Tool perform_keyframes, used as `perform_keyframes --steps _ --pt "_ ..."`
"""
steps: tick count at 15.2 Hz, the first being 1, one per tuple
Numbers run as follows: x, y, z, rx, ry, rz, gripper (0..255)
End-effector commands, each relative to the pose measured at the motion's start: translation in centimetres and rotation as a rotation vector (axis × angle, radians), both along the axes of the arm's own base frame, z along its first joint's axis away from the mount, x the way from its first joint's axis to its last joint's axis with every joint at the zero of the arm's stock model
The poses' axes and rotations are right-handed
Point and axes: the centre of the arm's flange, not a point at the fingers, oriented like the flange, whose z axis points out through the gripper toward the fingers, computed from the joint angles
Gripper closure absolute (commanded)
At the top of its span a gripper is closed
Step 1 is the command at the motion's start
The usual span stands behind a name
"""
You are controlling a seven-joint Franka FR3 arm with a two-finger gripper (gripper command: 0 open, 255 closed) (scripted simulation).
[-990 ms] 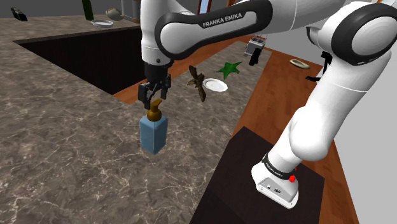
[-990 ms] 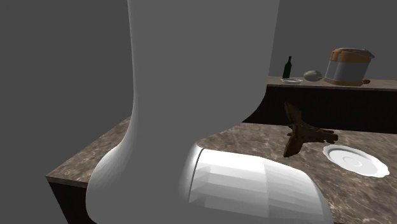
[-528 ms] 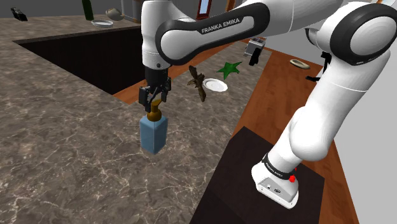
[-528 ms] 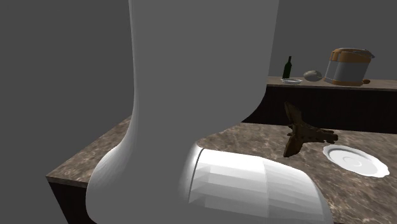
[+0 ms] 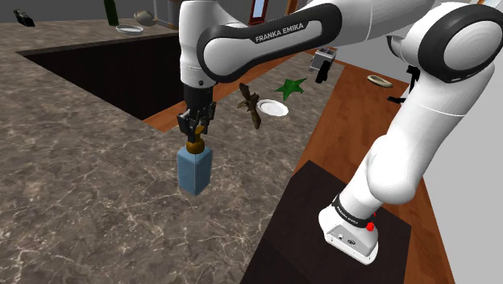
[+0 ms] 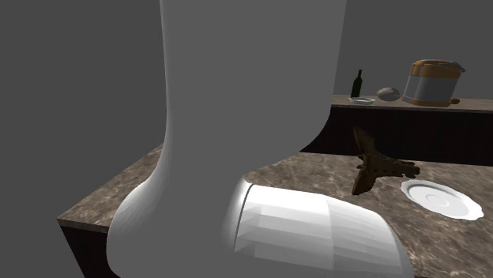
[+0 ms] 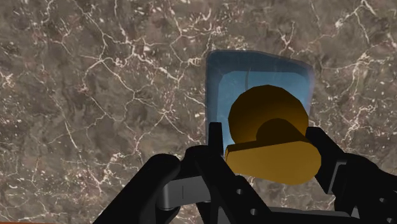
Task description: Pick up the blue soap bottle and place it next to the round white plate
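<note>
**A:** How does the gripper (image 5: 194,134) sit right now?

**B:** It is directly above the soap bottle (image 5: 194,169). Its fingers (image 7: 215,144) press on the brown pump head (image 7: 270,143) from both sides, so it is closed on the bottle's top. The bottle stands upright on the marbled counter (image 5: 89,194), its pale blue body below the grip.

**A:** Is that hold good enough for the lift?

**B:** I judge it workable but delicate. The pump head is small and rounded, and all the bottle's weight hangs beneath it. A slow, straight lift would be best, so the body doesn't swing or slip out of the fingers. Keep the hand vertical too, because a tilt would lever the head loose.

**A:** What lies past the bottle?

**B:** Beyond the bottle, toward the back right in the shoulder view, lies a brown twisted piece (image 5: 251,106). The plate (image 5: 274,107) is close behind that, and a green star (image 5: 291,85) lies farther off. The straight line from the bottle to the plate crosses the brown piece, so I would carry the bottle high over it or swing round it.

**A:** And the set-down?

**B:** Choose bare counter just beside the plate's rim, not on it. Lower until the base rests flat, then release.
</note>
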Motion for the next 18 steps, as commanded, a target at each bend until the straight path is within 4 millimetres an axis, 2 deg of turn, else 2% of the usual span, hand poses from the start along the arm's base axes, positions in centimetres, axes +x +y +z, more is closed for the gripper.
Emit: perform_keyframes --steps 1,4,18 --pt "0.0 0.0 0.0 0.0 0.0 0.0 255" --pt "0.0 0.0 0.0 0.0 0.0 0.0 255" --pt "0.0 0.0 7.4 0.0 0.0 0.0 255"
